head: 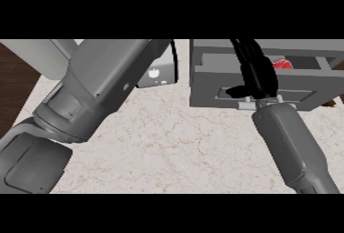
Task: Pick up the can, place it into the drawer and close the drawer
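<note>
The red can (283, 63) lies inside the open grey drawer (208, 77) at the back right; only part of it shows behind the drawer's inner wall. My right hand (254, 68) reaches over the drawer's front, fingers stretched straight along the drawer's inside just left of the can. Its thumb (235, 91) rests at the front panel. The hand is open, and I cannot tell whether it touches the can. My left forearm (94, 91) rises large across the left of the view and leaves it at the top. The left hand is out of sight.
A light grey appliance (159, 73) stands at the back, between my left forearm and the drawer. The marble counter top (181, 145) spreads between my arms. Its left edge (33, 91) drops to a dark wooden floor.
</note>
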You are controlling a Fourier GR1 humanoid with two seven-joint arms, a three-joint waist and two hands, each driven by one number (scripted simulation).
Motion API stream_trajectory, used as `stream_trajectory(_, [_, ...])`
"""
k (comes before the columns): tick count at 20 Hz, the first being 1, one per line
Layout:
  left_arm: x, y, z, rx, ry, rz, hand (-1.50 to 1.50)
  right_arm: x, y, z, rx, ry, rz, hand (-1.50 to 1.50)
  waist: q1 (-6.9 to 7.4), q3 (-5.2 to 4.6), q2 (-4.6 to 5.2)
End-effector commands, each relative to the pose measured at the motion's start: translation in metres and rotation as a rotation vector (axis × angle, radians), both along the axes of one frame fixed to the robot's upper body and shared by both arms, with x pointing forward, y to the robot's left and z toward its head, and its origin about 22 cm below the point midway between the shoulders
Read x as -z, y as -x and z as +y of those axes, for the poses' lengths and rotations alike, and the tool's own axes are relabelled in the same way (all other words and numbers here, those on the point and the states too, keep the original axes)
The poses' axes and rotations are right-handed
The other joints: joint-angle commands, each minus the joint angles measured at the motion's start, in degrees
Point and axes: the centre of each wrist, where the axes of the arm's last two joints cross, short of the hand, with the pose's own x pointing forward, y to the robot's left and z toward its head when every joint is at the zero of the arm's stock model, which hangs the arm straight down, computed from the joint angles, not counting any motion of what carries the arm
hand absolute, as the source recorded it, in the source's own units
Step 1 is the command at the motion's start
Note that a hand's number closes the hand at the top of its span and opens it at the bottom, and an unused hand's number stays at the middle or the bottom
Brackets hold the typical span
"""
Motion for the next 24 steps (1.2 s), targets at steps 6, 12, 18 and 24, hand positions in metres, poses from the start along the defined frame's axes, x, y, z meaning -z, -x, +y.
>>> stream_trajectory(6, [0.012,-0.001,0.023,-0.004,-0.008,0.012,-1.50,-0.003,-0.040,0.012,0.097,0.005,-0.129,-1.50,1.98,0.02,0.17])
stream_trajectory(12, [0.025,-0.005,0.057,-0.016,-0.024,0.014,-1.50,-0.026,-0.059,0.013,0.114,0.022,-0.166,-1.50,2.81,-0.01,0.27])
stream_trajectory(18, [0.009,0.000,0.064,0.013,-0.021,0.034,-1.50,-0.043,-0.070,0.021,0.108,0.042,-0.192,-1.50,3.54,0.02,0.52])
stream_trajectory(24, [0.033,0.006,0.079,0.027,-0.020,0.036,-1.50,-0.076,-0.081,0.019,0.101,-0.052,-0.204,-1.50,4.80,0.04,0.59])
